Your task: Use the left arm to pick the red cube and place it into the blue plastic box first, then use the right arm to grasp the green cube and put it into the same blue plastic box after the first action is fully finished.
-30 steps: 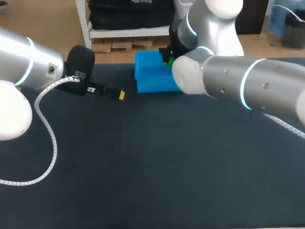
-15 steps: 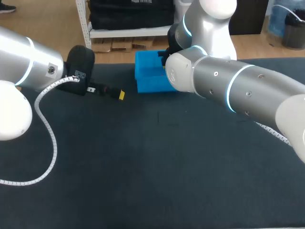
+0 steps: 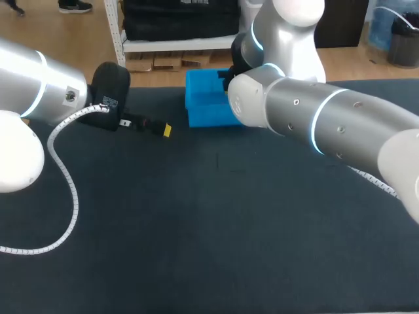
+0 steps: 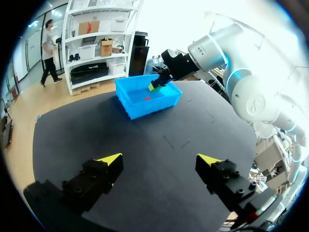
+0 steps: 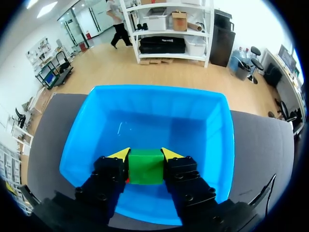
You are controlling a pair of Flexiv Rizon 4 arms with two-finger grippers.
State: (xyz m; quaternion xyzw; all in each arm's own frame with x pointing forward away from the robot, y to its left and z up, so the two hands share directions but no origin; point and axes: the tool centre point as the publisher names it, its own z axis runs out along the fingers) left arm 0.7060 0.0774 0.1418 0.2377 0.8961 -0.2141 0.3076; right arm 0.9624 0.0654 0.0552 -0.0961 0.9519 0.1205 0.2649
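the green cube [image 5: 145,166] is clamped between the yellow-tipped fingers of the right gripper [image 5: 145,154], one finger pressed on each side face. it hangs inside the opening of the blue plastic box [image 5: 212,140], above the floor and close to the wall nearest the gripper. a sliver of red shows at the cube's lower edge beside one finger. in the left wrist view the red cube [image 4: 147,98] lies on the box floor, just beside and below the held green cube. in the head view the box sits on the dark table [image 3: 216,229] at about 12 o'clock, near the far edge. the right arm [image 3: 314,121] comes in from 3 o'clock and covers the box's right part, hiding its gripper and the green cube there. the left gripper [image 4: 159,158] is at about 8 o'clock from the box, well apart from it, above the table, its fingers spread wide. the left arm [image 3: 39,91] comes in from 9 o'clock.
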